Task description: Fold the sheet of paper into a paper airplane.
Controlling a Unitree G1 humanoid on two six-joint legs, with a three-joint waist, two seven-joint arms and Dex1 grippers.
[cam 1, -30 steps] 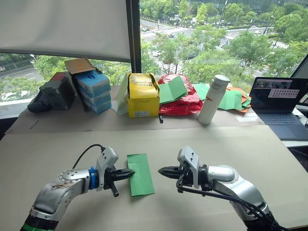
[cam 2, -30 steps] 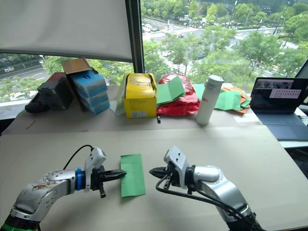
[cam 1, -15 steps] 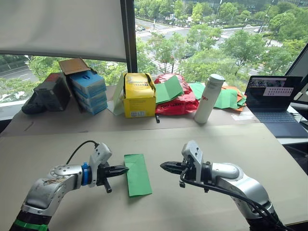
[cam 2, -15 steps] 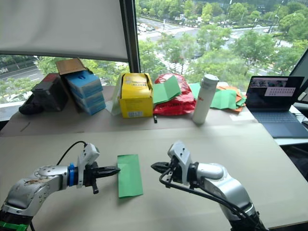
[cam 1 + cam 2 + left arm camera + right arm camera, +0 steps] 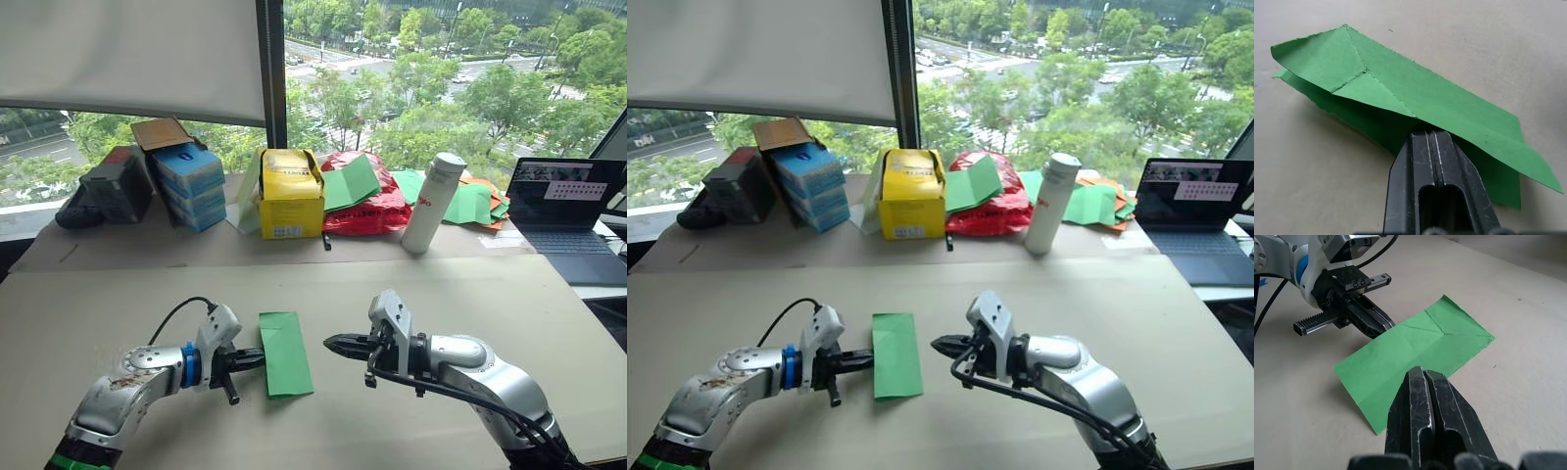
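Pinching the paper's left edge, with the fold half made.
Left gripper (image 5: 257, 359) has its fingers closed together at the left edge of the sheet (image 5: 285, 352), tips tucked under the lifted top layer; compared with a second ago it has slid back slightly, so the fold looks pressed and the folded sheet is probably about to be opened out. The sheet lies on the matte beige table (image 5: 470, 294) between the arms: thin, bright green, folded to a narrow strip, faint diagonal creases at one end, edges slightly ragged. Right gripper (image 5: 331, 343) hovers just beside, fingers together, empty.
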